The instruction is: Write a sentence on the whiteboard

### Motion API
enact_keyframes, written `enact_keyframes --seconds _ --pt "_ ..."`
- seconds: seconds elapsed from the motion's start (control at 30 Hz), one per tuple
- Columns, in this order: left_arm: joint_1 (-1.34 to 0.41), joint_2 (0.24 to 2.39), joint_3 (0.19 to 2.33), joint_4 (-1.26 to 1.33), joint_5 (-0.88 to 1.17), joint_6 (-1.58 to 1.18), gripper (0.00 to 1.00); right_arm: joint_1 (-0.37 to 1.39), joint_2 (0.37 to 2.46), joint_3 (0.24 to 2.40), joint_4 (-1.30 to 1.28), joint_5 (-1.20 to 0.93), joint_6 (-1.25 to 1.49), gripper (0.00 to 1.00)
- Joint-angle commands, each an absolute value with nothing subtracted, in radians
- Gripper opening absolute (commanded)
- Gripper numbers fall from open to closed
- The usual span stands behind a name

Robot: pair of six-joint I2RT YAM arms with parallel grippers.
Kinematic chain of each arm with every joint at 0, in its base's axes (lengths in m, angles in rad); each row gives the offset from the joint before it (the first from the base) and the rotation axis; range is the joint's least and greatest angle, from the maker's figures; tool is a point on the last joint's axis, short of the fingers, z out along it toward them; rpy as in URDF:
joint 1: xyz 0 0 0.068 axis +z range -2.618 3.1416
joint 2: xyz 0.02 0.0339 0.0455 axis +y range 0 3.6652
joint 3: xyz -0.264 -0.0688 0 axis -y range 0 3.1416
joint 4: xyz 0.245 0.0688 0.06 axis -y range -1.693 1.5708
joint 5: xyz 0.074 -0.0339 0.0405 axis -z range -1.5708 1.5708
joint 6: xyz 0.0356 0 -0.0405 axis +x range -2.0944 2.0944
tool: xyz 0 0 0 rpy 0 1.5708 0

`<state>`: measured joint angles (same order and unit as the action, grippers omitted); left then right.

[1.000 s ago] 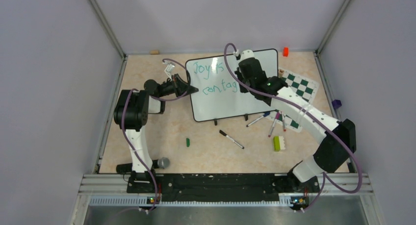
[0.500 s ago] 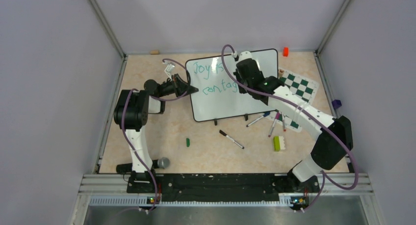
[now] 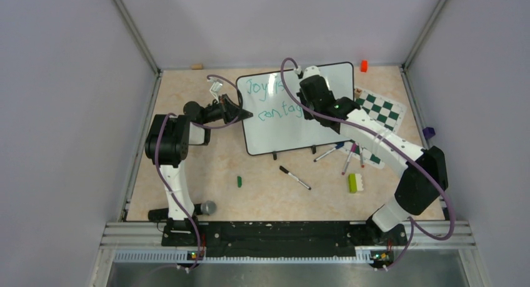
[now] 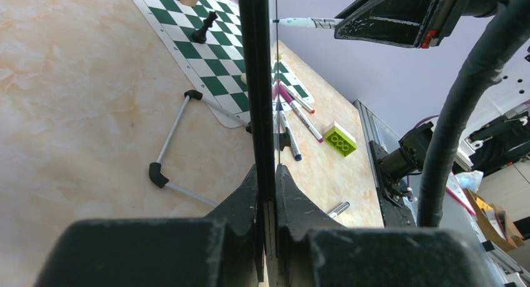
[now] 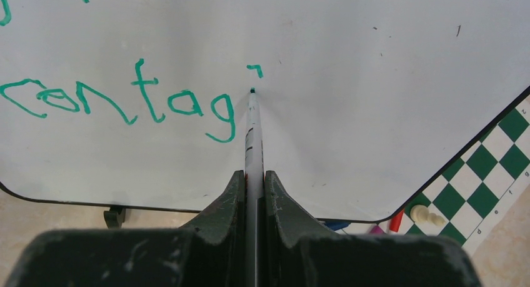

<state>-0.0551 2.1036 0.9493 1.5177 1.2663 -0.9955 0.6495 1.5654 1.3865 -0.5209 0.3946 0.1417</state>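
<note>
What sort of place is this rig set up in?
Probably a lab test cell for robot manipulation: plain walls on aluminium framing enclose the tabletop, the left arm and right arm are bolted to one rail, and the props are a mix: whiteboard, chess mat, loose markers, a green building brick.

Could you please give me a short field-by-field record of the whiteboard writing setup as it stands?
whiteboard: standing propped on its feet
left gripper: shut on the whiteboard's side edge
right gripper: shut on the marker
marker tip: at the board, just right of the "g"
sentence: "Joy is" above, "contag" below, unfinished
chess mat: on the table to the board's right
</note>
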Motion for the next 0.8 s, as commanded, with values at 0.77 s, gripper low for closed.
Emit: enact_keyframes --seconds 0.77 --pt "-0.092 2.131 0.937 1.618 1.459 -0.879 0.0 0.639 1.472 1.358 -0.532 0.358 0.156 0.0"
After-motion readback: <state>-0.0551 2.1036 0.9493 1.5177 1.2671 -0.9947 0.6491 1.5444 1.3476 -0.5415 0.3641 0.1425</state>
